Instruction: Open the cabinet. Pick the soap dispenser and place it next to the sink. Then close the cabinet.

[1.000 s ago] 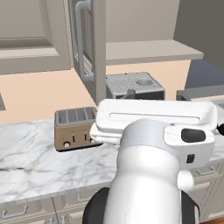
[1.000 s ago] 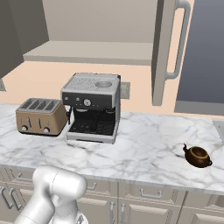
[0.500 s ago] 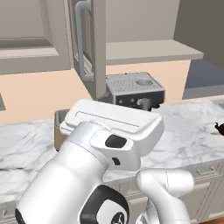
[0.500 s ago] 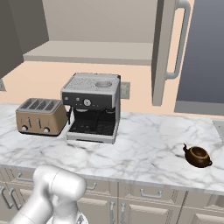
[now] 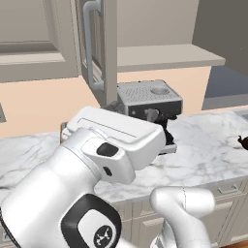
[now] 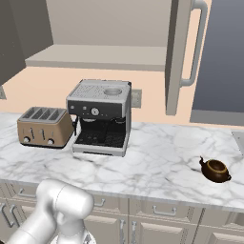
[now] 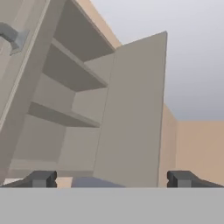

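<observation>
The cabinet [image 7: 65,74] stands open in the hand view, seen from below, with its right door [image 7: 131,113] swung out. The shelves that show there are bare. My gripper [image 7: 111,179] is open, its two dark fingertips [image 7: 41,178] wide apart with nothing between them, pointing up at the cabinet's inside. In the base views an open cabinet door [image 5: 109,48] [image 6: 176,57] hangs out over the counter with its long silver handle [image 6: 198,47]. The soap dispenser is out of view, and only the sink's edge shows at the right of the base views.
On the white marble counter [image 6: 162,157] stand a toaster [image 6: 43,126], a silver coffee machine [image 6: 100,116] [image 5: 150,99] and a small brown teapot [image 6: 215,170]. My arm's big white link [image 5: 116,140] blocks the left of the left base view. Low drawers [image 6: 162,209] run under the counter.
In the left base view my arm has swung from the right side across to the left and closer to the camera. The counter things have not moved.
</observation>
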Controlling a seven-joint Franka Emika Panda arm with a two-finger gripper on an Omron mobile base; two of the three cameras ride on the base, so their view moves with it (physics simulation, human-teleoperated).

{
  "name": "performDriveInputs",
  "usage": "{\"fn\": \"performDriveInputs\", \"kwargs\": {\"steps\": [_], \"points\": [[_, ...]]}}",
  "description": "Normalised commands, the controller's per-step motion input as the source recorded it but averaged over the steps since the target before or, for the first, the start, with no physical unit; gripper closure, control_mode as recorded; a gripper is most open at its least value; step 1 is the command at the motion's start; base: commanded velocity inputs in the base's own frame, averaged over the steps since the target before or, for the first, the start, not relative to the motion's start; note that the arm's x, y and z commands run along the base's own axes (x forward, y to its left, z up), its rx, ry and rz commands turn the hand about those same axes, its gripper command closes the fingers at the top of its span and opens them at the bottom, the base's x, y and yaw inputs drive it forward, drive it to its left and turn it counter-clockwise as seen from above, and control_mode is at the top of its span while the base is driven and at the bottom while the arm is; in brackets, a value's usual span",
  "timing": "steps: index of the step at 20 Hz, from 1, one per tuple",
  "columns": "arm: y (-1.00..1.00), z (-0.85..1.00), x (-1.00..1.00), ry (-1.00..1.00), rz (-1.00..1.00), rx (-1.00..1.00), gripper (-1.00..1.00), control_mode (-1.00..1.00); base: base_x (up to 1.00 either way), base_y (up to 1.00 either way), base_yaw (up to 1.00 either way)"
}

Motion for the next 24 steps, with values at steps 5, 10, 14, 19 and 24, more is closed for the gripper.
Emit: {"fn": "performDriveInputs", "kwargs": {"steps": [5,10,14,19,24], "points": [[-0.12,-0.34,0.5,0.07,0.26,0.0,-1.0,-1.0,0.0,0.0,0.0],[0.05,-0.32,0.45,0.01,0.17,0.0,-1.0,-1.0,0.0,0.0,0.0],[0.38,-0.35,0.45,0.0,-0.01,-0.01,-1.0,-1.0,0.0,0.0,0.0],[0.6,-0.26,0.59,0.0,-0.16,-0.05,-1.0,-1.0,0.0,0.0,0.0],[0.64,0.0,0.26,0.0,-0.25,-0.04,-1.0,-1.0,0.0,0.0,0.0]]}}
